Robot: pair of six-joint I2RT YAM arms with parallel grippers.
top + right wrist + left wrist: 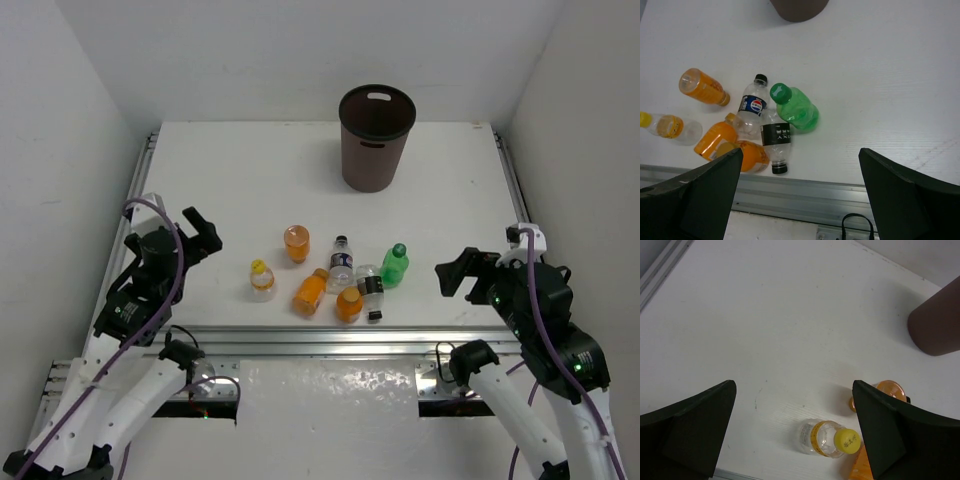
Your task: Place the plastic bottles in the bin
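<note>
Nothing has been collected yet, by the look of it: all 7 plastic bottles [335, 275] lie or stand in a loose cluster near the front edge of the counter [220, 170], and the bin [376, 140] stands upright well apart from them, toward the far edge. The step in hand appears to be the opening approach to a first bottle. The left pincer [200, 235] hovers above the counter to the left of the cluster, its 2 fingers spread wide, gripping nothing and touching nothing. Its wrist view shows the yellow-capped bottle [827, 438] below the gap between the fingers, toward the right one. The right pincer [455, 275] hangs to the right of the cluster, likewise spread wide and empty, clear of the counter, with the green bottle [797, 111] nearest to it. The next move probably calls for 1 arm to come down and centre its fingers around a single bottle. The yellow-capped one, at the left edge of the group, looks the easiest. The green one sits just beside a clear black-labelled bottle [776, 140], so a grasp there would need care not to knock its neighbours. After that comes a long carry to the bin.
</note>
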